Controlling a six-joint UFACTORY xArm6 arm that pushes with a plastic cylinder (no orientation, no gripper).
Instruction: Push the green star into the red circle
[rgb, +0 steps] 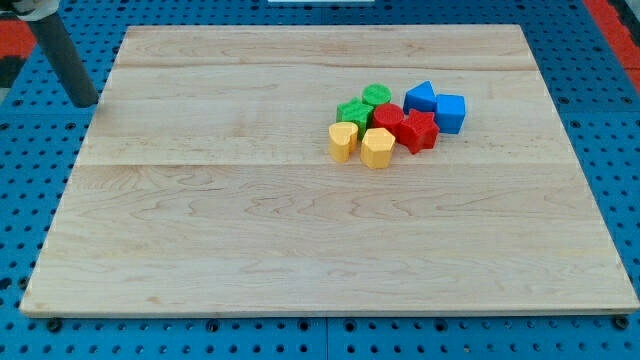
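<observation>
The green star (353, 111) lies on the wooden board (250, 200), in a tight cluster right of the middle. The red circle (389, 118) touches it on its right side. My tip (85, 102) is at the view's far left, just off the board's left edge, far from all the blocks. The rod rises from it to the view's top left corner.
In the same cluster are a green circle (376, 96), a red star (419, 131), a yellow heart (343, 141), a yellow hexagon-like block (377, 147), and two blue blocks (421, 97) (450, 112). A blue pegboard (30, 180) surrounds the board.
</observation>
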